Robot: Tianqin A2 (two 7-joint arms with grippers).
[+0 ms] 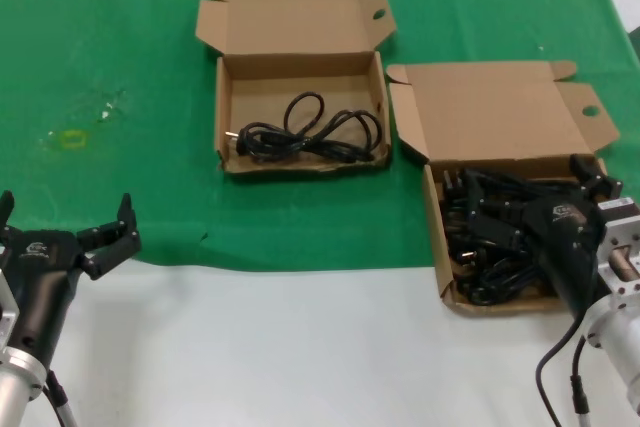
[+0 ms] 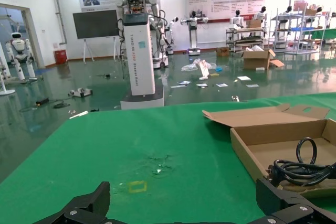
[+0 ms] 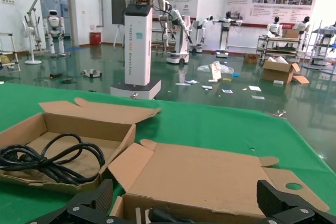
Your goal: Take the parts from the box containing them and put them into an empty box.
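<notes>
Brown boxes (image 1: 300,67) (image 1: 500,117) are holding black cords (image 1: 310,132) on the bench's green cloth (image 1: 100,67) (white-edged).

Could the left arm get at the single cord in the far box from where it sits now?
Probably yes: the left gripper is open at the near table edge, with only bare green cloth between it and the open box holding the cord.

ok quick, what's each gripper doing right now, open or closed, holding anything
Left gripper: open, holding nothing, parked off the near-left edge of the green cloth.
Right gripper: open, holding nothing, over the shallow brown cardboard box full of black power cords.
</notes>
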